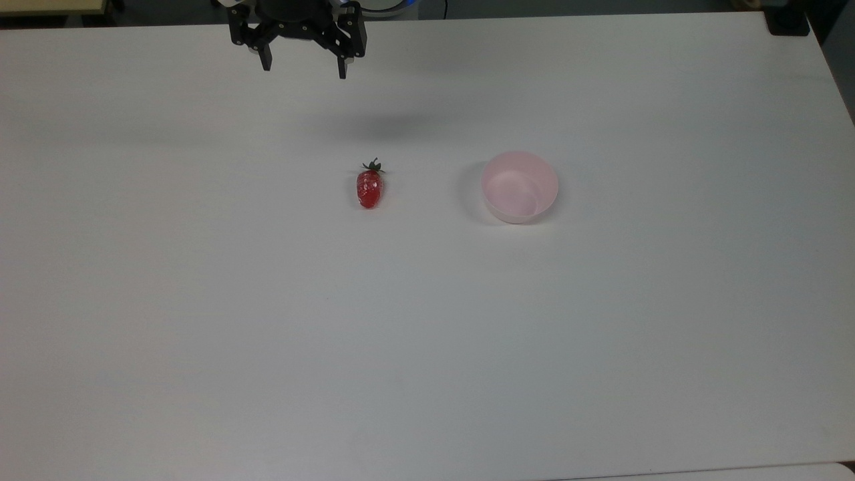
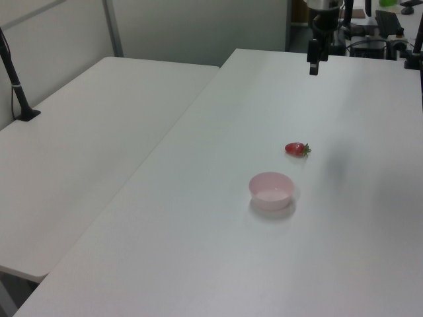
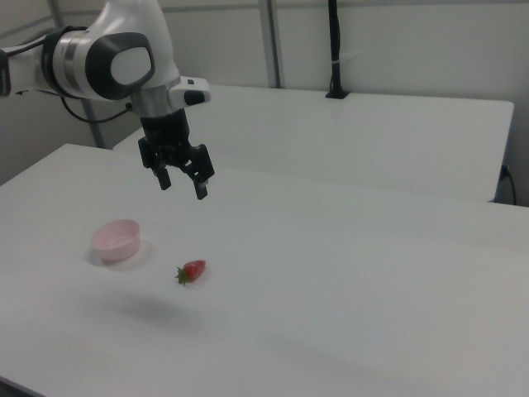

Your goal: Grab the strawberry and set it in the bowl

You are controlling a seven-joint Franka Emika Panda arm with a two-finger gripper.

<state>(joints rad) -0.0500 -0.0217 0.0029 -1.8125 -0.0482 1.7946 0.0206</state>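
Approach step: my pincer (image 1: 304,67), spread, hangs above worktop (image 1: 200,300); next I descend onto strawberry (image 1: 369,188), w/ bowl (image 1: 520,187) beside.

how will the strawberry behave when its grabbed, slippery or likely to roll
The strawberry looks glossy, so it may slip between the fingers. Its long rounded body lies on its side on the table, so a nudge could roll it. It is small, so probably light.
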